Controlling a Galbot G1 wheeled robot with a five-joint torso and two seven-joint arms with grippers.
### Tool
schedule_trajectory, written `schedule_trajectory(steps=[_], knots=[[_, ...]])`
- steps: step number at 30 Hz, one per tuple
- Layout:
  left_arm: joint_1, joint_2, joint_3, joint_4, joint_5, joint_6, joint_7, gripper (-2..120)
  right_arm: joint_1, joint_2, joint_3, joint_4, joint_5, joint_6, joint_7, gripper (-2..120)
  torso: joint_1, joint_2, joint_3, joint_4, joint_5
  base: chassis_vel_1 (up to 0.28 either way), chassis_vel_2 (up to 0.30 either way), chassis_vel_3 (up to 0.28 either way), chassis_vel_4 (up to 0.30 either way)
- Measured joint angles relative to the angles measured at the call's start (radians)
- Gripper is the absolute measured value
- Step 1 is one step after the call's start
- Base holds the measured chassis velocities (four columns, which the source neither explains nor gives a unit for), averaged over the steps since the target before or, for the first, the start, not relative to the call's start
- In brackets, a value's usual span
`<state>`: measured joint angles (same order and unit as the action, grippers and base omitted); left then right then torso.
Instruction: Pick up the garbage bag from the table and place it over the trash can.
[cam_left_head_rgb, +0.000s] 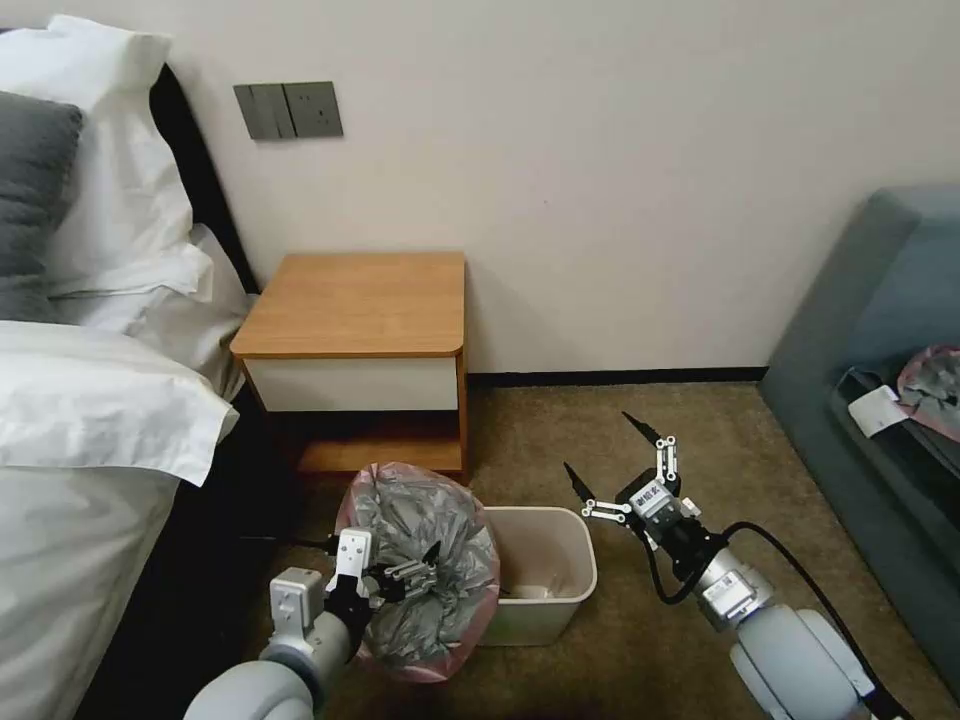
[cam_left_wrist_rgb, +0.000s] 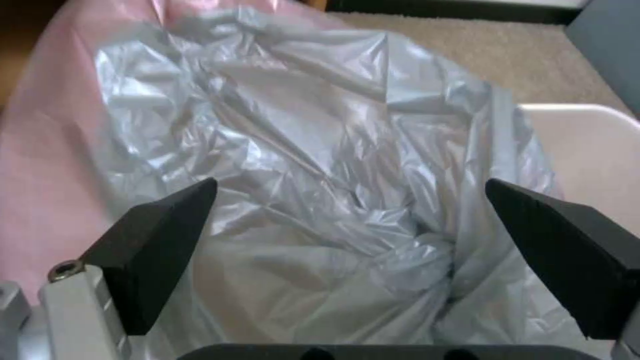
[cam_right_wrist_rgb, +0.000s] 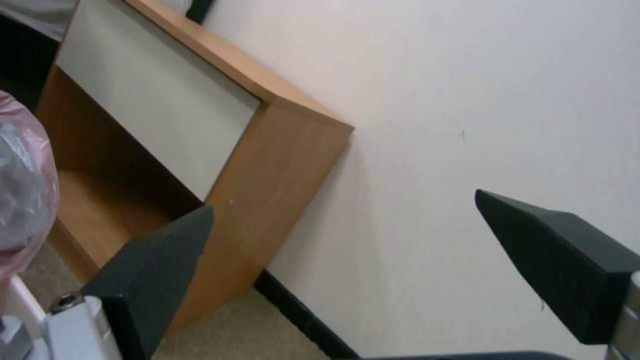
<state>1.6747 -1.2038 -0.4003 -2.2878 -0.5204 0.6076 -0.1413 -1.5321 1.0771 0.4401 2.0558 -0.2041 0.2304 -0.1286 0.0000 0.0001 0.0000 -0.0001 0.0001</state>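
We see the table (cam_left_head_rgb: 355, 305) at twelve o'clock against the wall, its top bare. Before it, at six o'clock, the garbage bag (cam_left_head_rgb: 425, 560) stands puffed up, draped over the left end of the trash can (cam_left_head_rgb: 545, 585), whose right part lies uncovered. Our left gripper (cam_left_head_rgb: 425, 570) hangs at the bag's near face, fingers (cam_left_wrist_rgb: 157, 240) spread apart with the crumpled plastic between them, clamping nothing. At three o'clock of the can, our right gripper (cam_left_head_rgb: 610, 455) hovers above the carpet (cam_left_head_rgb: 640, 420), jaws wide apart.
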Motion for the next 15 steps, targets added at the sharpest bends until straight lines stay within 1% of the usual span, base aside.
schedule_trajectory(steps=[3, 6, 8, 10, 11, 13, 15], knots=[[-0.017, -0.004, 0.002, 0.023, -0.009, 0.004, 0.001, 100, -0.001, 0.003, 0.0, 0.0, 0.0, 0.002, 0.0, 100, 0.0, 0.0, 0.0, 0.0, 0.0, 0.0, 0.0, 0.0, 0.0], [-0.042, -0.03, 0.01, 0.064, -0.014, -0.018, -0.02, 100, -0.003, 0.005, 0.0, -0.002, -0.002, 0.004, 0.0, 100, 0.0, 0.0, 0.0, 0.0, 0.0, 0.0, 0.0, 0.0, 0.0], [-0.05, -0.039, 0.011, 0.076, -0.018, -0.019, -0.024, 100, -0.005, 0.005, 0.0, -0.003, -0.003, 0.006, 0.0, 100, 0.0, 0.0, 0.0, 0.0001, 0.0, 0.0, 0.0, 0.0, 0.0], [-0.074, -0.058, 0.014, 0.112, -0.027, -0.015, -0.046, 100, -0.01, 0.004, 0.002, -0.004, -0.004, 0.009, 0.0, 100, 0.0, 0.0, 0.0, 0.0001, -0.0001, 0.0, 0.0, 0.0, 0.0], [-0.074, -0.058, 0.014, 0.112, -0.027, -0.015, -0.046, 100, -0.01, 0.004, 0.002, -0.004, -0.004, 0.009, 0.0, 100, 0.0, 0.0, 0.0, 0.0001, -0.0001, 0.0, 0.0, 0.0, 0.0], [-0.095, -0.065, 0.02, 0.143, -0.032, -0.014, -0.058, 100, -0.018, 0.008, 0.002, -0.004, -0.01, 0.01, 0.0, 100, 0.0, 0.0, 0.0, 0.0001, 0.0, 0.0, 0.0, 0.0, 0.0], [-0.101, -0.066, 0.022, 0.152, -0.034, -0.014, -0.063, 100, -0.021, 0.009, 0.002, -0.003, -0.012, 0.01, 0.0, 100, 0.0, 0.0, 0.0, 0.0, -0.0001, 0.0, 0.0, 0.0, 0.0]])
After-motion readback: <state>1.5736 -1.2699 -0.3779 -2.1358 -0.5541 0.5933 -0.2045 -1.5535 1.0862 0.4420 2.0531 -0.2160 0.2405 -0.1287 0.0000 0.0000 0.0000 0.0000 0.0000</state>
